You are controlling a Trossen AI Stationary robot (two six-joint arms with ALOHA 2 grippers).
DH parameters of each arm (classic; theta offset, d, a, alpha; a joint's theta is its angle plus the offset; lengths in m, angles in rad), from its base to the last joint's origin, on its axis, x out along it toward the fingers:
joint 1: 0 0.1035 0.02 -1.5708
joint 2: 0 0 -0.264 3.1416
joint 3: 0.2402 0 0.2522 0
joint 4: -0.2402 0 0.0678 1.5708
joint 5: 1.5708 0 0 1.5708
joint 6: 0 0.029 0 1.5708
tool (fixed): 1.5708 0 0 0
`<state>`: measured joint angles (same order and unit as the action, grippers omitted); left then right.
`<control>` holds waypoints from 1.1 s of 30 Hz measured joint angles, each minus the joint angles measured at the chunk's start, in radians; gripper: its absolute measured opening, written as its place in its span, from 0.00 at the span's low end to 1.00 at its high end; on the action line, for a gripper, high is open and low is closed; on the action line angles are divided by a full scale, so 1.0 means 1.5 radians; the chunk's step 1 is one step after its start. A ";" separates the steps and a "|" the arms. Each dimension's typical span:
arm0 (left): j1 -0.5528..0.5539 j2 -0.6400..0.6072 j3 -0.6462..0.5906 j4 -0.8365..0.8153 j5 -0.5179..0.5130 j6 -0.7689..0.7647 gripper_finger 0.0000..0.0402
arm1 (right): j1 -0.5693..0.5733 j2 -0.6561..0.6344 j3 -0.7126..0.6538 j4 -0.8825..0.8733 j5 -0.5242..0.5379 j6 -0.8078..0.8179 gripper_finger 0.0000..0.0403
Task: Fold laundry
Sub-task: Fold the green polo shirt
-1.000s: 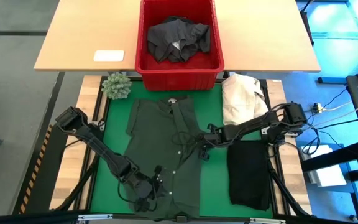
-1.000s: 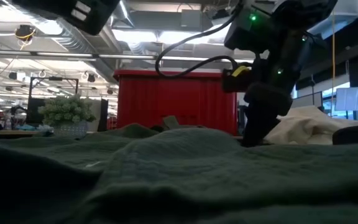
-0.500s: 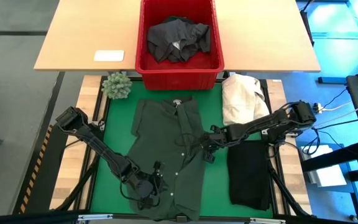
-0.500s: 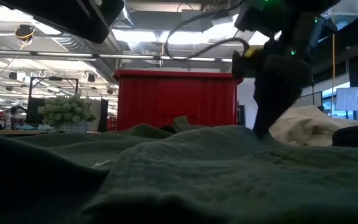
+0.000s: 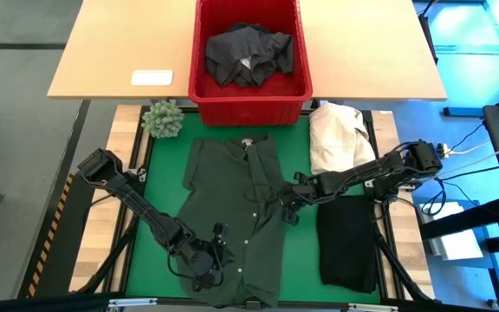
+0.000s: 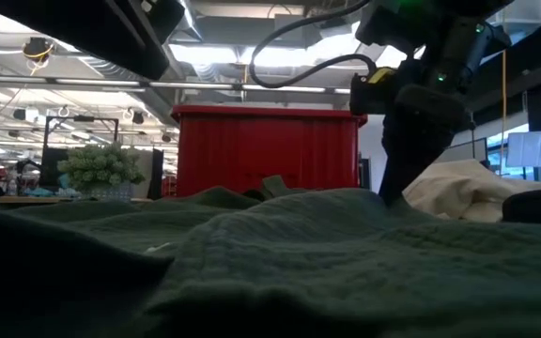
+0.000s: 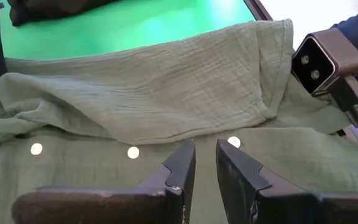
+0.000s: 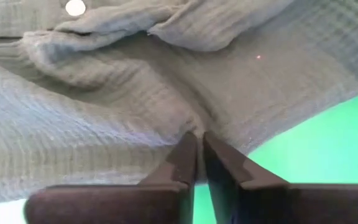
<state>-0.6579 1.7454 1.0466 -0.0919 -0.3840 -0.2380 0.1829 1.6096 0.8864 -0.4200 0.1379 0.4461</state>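
A dark green shirt (image 5: pixel 236 212) lies spread on the green mat (image 5: pixel 297 251) of the table, collar toward the far side, its button row running down the middle and its right side folded inward in loose ridges. The left gripper (image 5: pixel 212 258) sits low over the shirt's near left part; in the left wrist view its fingers (image 7: pixel 179 171) stand slightly apart with a narrow gap, hovering above the cloth near the white buttons (image 7: pixel 133 152), nothing visibly between them. The right gripper (image 5: pixel 286 208) is at the shirt's right edge, about midway along it; in the right wrist view its fingers (image 8: pixel 188 155) are nearly pressed together with only a thin slit, tips at the cloth's border beside the mat, and whether cloth is pinched there cannot be told. A black garment (image 5: pixel 347 243) lies folded on the mat's right near part. A cream-white cloth heap (image 5: pixel 336 139) sits on the far right. Beyond the mat, a red basket (image 5: pixel 204 78) holds a dark grey garment (image 5: pixel 249 54). A small plant (image 5: pixel 162 119) stands at the mat's far left corner.
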 joint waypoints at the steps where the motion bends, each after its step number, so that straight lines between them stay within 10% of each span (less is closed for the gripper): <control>1: 0.000 0.000 0.000 -0.002 0.000 -0.004 0.15 | 0.000 0.000 0.000 0.000 0.002 0.000 0.12; 14: 0.000 0.000 0.000 -0.018 -0.001 -0.034 0.15 | 0.000 -0.001 0.000 0.010 0.028 -0.010 0.37; 33: 0.006 0.000 0.000 -0.073 -0.049 -0.116 0.15 | -0.067 0.100 0.002 0.229 0.030 -0.062 0.39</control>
<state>-0.6487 1.7454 1.0466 -0.2020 -0.4569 -0.4126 0.0831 1.7590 0.8896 -0.0761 0.1825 0.3531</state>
